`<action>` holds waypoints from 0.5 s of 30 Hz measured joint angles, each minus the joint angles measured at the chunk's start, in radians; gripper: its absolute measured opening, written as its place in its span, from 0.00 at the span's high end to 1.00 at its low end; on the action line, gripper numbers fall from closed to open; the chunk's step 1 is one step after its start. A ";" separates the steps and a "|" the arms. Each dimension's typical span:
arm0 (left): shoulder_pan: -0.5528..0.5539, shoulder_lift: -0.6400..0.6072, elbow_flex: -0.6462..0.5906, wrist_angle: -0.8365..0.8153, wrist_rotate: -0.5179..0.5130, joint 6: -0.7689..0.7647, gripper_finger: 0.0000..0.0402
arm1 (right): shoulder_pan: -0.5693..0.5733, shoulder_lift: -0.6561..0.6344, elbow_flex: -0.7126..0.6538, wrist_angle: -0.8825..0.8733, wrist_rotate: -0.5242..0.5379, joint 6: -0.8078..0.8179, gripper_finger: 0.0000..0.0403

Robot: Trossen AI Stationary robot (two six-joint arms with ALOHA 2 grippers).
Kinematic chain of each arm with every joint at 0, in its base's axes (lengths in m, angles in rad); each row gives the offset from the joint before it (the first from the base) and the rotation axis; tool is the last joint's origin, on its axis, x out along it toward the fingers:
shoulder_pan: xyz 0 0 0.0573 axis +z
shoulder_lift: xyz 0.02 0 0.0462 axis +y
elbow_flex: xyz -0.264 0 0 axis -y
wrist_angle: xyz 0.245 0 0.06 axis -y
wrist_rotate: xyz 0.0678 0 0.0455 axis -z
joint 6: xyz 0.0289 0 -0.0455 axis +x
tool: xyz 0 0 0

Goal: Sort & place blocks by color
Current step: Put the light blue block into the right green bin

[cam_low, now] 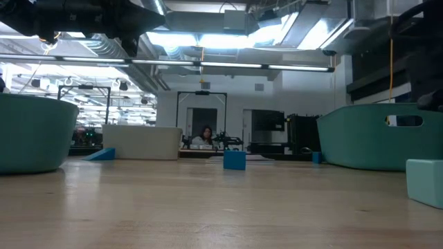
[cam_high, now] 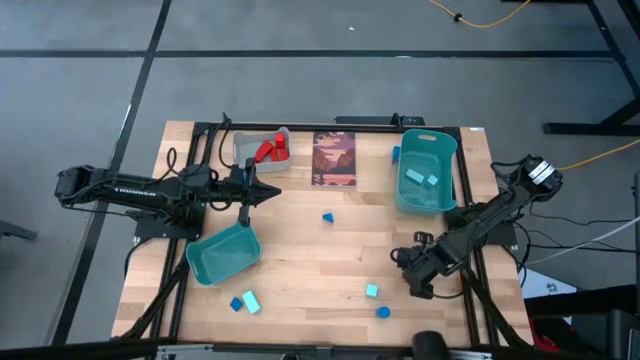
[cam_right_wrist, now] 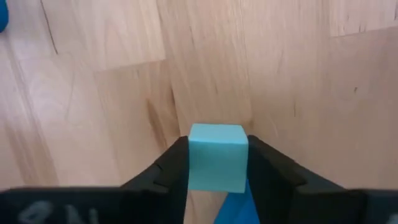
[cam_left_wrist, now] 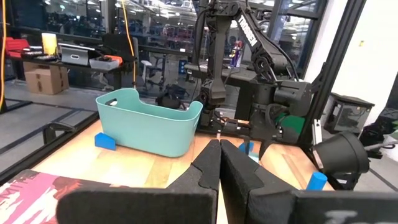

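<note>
**A:** ok so where's the block vs the gripper right now? From overhead I can only see the right gripper low on the table's right side, can't make out anything in it.

**B:** wrist cam sorts that out. There's a light cyan block sitting right between the right gripper's two dark fingers, both fingers pressed against its sides. So it's clamped on that block, just over a blue block.

**A:** nice. And the left one?

**B:** left gripper has its fingers pressed together, nothing in them. Overhead it's up near the grey bin with the red blocks in it.

**A:** the rest of the blocks?

**B:** overhead shows loose ones: a dark blue block mid-table, a cyan cube and a blue piece just beside the right gripper, two more below the near teal bin. The far teal bin has cyan blocks in it. The table-level cam can't see inside either bin.
</note>
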 joint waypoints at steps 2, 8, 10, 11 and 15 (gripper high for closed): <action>0.000 0.000 0.000 0.005 0.000 0.000 1.00 | 0.000 0.000 -0.001 0.000 0.013 -0.011 0.68; -0.001 0.000 0.000 0.030 0.000 0.001 1.00 | -0.013 0.002 0.004 0.005 0.047 -0.027 0.68; -0.001 0.000 0.000 0.031 0.000 0.001 1.00 | -0.017 0.003 0.004 0.004 0.070 -0.031 0.68; -0.001 0.000 0.000 0.030 0.001 0.001 1.00 | -0.022 0.003 0.004 0.004 0.078 -0.032 0.68; -0.001 0.000 0.000 0.030 0.025 0.001 1.00 | -0.038 0.003 0.004 0.004 0.084 -0.035 0.68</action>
